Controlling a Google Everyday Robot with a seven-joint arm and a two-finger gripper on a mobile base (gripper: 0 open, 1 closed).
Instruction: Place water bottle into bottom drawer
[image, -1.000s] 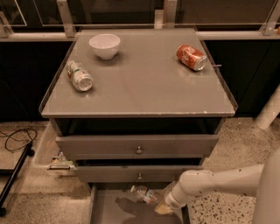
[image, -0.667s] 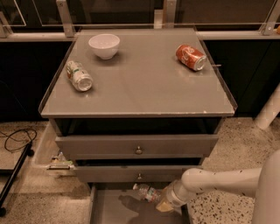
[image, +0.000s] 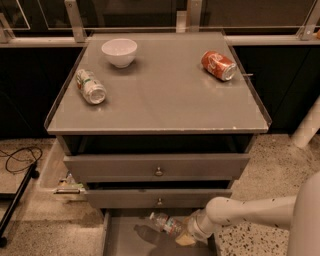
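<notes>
One gripper (image: 184, 236) pinching water bottle (image: 164, 223), bottle lying sideways just above open bottom drawer (image: 120, 244) floor, shadow beneath.

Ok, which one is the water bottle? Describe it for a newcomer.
Start at the grey cabinet and drop to its open bottom drawer. There, beside the gripper, is the water bottle: clear plastic, unlike the silver-green can and orange can on top.

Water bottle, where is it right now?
Low in the camera view, the water bottle is over the open bottom drawer, right beside the gripper, just below the middle drawer.
</notes>
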